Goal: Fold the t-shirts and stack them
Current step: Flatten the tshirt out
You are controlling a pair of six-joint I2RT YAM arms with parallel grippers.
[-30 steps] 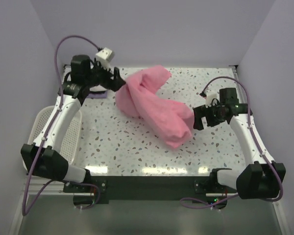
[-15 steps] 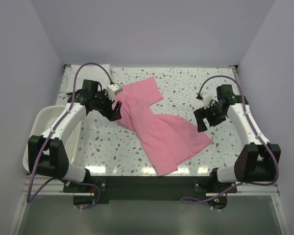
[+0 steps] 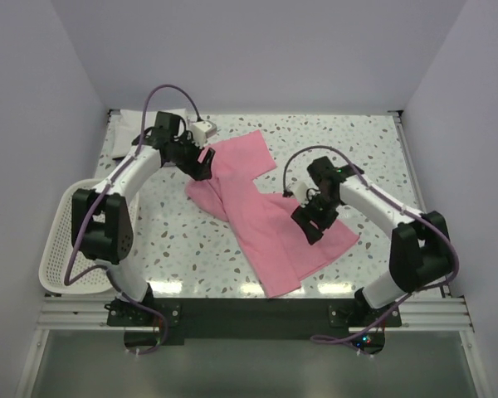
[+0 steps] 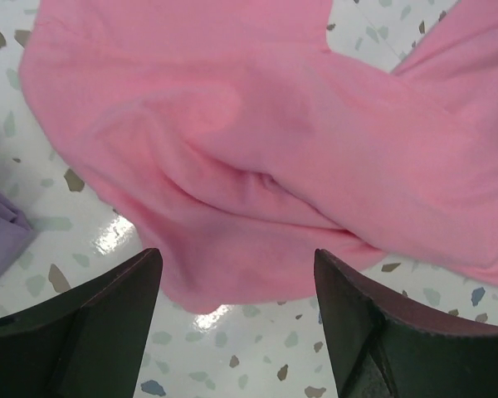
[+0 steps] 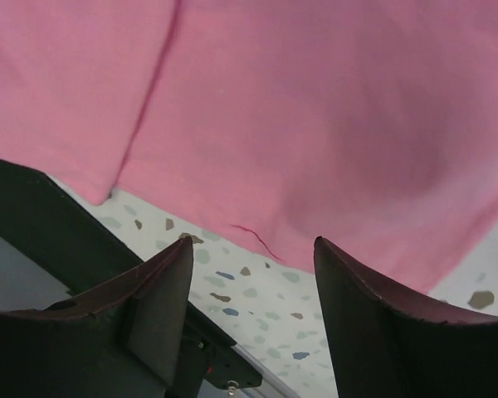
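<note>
The pink t-shirt (image 3: 261, 211) lies spread and creased on the speckled table, running diagonally from back left to front right. My left gripper (image 3: 203, 164) is open and empty, well above the shirt's back-left folded edge (image 4: 232, 207). My right gripper (image 3: 309, 225) is open and empty over the shirt's front-right part, with its hem (image 5: 315, 166) between the fingers. The pale folded t-shirt (image 3: 129, 124) lies in the back-left corner, partly hidden by the left arm. A corner of it shows in the left wrist view (image 4: 0, 236).
A white plastic mesh basket (image 3: 60, 245) hangs off the table's left edge beside the left arm. The table's dark front edge (image 5: 58, 224) is close below the right gripper. Walls enclose the back and both sides.
The pink shirt went from a bunched roll held up between the grippers to lying spread on the table. The left gripper came down over its back-left edge. The right gripper moved inward over it.
</note>
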